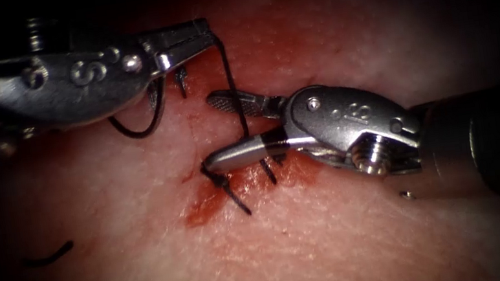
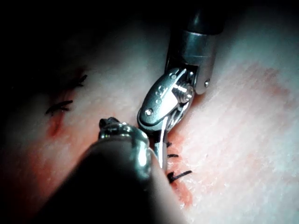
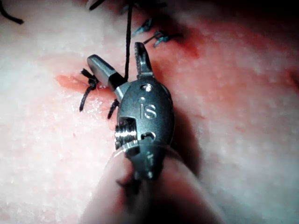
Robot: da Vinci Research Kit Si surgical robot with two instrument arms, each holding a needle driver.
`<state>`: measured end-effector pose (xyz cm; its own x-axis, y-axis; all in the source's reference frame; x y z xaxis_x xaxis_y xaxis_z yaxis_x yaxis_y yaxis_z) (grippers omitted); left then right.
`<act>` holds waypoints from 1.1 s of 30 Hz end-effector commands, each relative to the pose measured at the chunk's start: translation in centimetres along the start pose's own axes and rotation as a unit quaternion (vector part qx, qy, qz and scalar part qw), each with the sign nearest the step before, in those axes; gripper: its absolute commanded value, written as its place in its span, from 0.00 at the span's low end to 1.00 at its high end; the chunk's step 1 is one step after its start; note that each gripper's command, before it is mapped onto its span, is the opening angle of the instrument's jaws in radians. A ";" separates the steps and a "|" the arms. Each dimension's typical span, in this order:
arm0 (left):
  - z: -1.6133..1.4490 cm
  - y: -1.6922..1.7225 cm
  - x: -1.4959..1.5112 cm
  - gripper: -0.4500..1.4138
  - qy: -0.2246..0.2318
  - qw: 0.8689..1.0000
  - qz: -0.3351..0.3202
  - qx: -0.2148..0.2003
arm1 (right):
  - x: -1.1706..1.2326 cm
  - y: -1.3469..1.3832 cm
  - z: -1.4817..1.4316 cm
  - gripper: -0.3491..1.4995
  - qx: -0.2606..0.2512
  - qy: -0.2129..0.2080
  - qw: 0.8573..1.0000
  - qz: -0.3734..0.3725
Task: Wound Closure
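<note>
Tissue (image 1: 356, 243): one piece, cut (image 1: 191, 129) running up from the knot (image 1: 217, 179), my ref point. Two tools. Right gripper (image 1: 222, 128): jaws spread either side of the thread (image 1: 233, 90), just right of knot, holding nothing; prob. placed to take that strand. Left gripper (image 1: 199, 33): pressed together on thread, above knot, keeping it taut, I judge. Needle: can't locate. Near knot, two cut tails.

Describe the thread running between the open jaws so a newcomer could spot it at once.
Start at the right tool, entering from the endoscope view's right with jaws open. A dark thread passes between them, up to the left tool, which grips it. Unlike the short cut ends nearby, it is long and taut.
</note>
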<state>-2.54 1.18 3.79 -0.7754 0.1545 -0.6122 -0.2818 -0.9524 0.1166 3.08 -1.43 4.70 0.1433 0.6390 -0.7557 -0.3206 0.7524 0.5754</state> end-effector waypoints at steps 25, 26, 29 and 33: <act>0.01 0.12 0.04 0.00 0.001 1.000 0.004 -0.001 | 0.18 -0.01 0.34 0.00 -0.028 0.059 0.996 -0.058; -0.02 0.12 0.02 0.00 0.002 1.000 0.005 -0.002 | 0.18 -0.01 0.33 0.00 -0.028 0.059 0.996 -0.058; -0.15 0.16 -0.06 0.00 0.000 1.000 0.010 -0.004 | 0.14 0.00 0.14 0.45 -0.033 0.056 0.996 -0.059; -0.41 0.32 -0.23 0.00 -0.005 1.000 0.020 -0.002 | 0.06 0.10 -0.38 0.76 -0.060 0.047 0.995 -0.060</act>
<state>-2.09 0.67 3.56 -0.7948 0.1138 -0.5961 -0.2449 -0.9589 0.1434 2.64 -1.35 4.52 0.1018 0.5226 -0.8465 -0.4210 0.7936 0.4393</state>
